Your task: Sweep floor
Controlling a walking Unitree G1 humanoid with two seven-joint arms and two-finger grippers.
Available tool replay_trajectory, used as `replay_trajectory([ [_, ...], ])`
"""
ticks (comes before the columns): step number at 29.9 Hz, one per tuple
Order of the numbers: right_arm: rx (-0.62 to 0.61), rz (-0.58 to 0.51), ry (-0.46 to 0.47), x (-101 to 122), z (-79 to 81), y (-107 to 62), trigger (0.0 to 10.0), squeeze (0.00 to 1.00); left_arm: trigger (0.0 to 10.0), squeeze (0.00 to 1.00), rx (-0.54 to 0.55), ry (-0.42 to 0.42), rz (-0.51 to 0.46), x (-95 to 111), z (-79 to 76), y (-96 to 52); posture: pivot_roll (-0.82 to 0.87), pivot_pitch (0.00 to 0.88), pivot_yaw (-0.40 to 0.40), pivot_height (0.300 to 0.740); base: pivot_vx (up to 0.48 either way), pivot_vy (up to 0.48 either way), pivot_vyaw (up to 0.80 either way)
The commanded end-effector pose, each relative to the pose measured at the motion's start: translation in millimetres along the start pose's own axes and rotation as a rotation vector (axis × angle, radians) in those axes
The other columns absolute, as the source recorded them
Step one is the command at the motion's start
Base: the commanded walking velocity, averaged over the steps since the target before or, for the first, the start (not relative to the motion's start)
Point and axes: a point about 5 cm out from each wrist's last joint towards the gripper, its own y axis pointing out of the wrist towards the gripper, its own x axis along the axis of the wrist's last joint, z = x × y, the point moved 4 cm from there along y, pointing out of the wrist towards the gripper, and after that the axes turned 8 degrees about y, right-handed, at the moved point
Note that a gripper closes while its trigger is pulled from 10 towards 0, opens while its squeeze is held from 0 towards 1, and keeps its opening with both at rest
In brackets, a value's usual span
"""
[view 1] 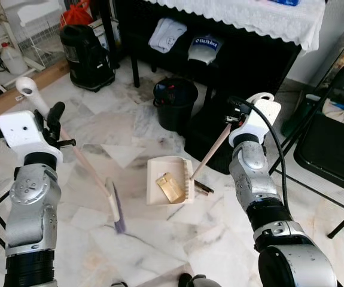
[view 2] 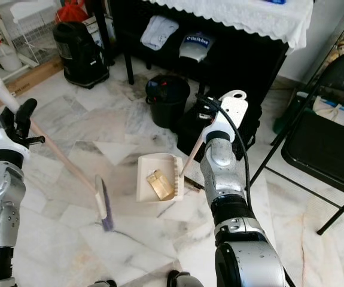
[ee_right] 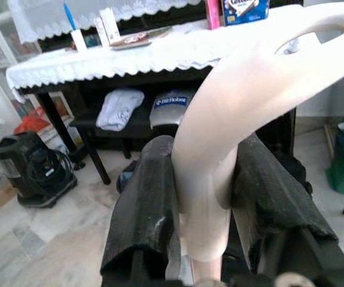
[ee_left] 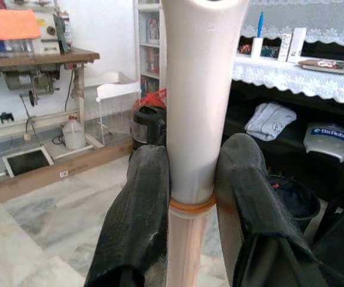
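Note:
A broom with a long cream handle (view 1: 79, 156) slants across the marble floor, its purple-tipped brush head (view 1: 117, 208) resting on the tiles. My left gripper (view 1: 53, 122) is shut on the upper handle (ee_left: 195, 119), both black fingers (ee_left: 142, 215) pressed against it. A cream dustpan (view 1: 160, 170) lies flat on the floor just right of the brush, with a yellow piece of litter (view 1: 170, 188) inside. Its long handle (view 1: 210, 152) rises to my right gripper (view 1: 237, 115), which is shut on the handle's looped end (ee_right: 243, 89).
A black bin (view 1: 175, 101) stands behind the dustpan. A black table with a white lace cloth (view 1: 267, 18) spans the back. A black appliance (view 1: 87, 57) sits at back left. A black folding chair (view 1: 333, 143) stands on the right.

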Motion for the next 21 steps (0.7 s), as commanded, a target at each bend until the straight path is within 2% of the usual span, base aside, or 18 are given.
replay_trajectory([
  [1,0.012,-0.065,0.035,21,5.7,3.7,10.0,0.0,10.0,0.0,0.016,0.008,-0.074,14,-3.9,5.1,-0.02,0.042,-0.007,0.74,0.0,0.0,0.0],
  [6,0.022,-0.102,0.054,32,8.1,3.0,10.0,0.0,10.0,0.0,0.025,0.003,-0.083,13,-6.6,6.9,-0.02,0.037,-0.007,0.74,0.0,0.0,0.0],
  [10,0.024,-0.119,0.061,39,8.5,2.8,10.0,0.0,10.0,0.0,0.024,0.039,-0.095,14,-8.5,8.0,-0.02,0.039,-0.013,0.74,0.0,0.0,0.66],
  [15,0.04,-0.121,0.057,40,12.0,2.5,10.0,0.0,10.0,0.0,0.044,0.055,-0.101,14,-2.1,8.3,-0.04,0.036,-0.002,0.74,0.0,0.0,0.69],
  [18,0.021,-0.14,0.065,46,6.2,0.3,10.0,0.0,10.0,0.0,0.057,0.06,-0.094,12,3.1,8.5,-0.04,0.036,0.012,0.74,0.0,0.0,0.72],
  [21,0.008,-0.148,0.064,48,3.4,-0.8,10.0,0.0,10.0,0.0,0.031,0.072,-0.091,12,0.9,10.6,-0.05,0.044,0.016,0.74,0.0,0.0,0.8],
])
